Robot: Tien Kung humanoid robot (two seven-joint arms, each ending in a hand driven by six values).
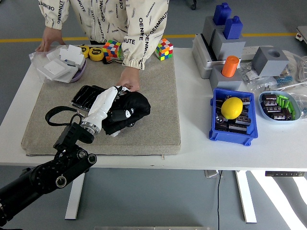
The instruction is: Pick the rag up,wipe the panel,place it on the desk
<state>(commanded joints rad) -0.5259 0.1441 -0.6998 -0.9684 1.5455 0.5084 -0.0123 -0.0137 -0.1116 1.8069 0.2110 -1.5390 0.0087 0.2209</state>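
Left of center on the felt mat, the white left hand grips a crumpled black rag over the glossy panel.

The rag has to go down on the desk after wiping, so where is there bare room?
Free: the mat's right half, between the rag and the blue bin, and the white table strip beside it. Crowded: the far left by the cubes and the person's hand, plus the right end.
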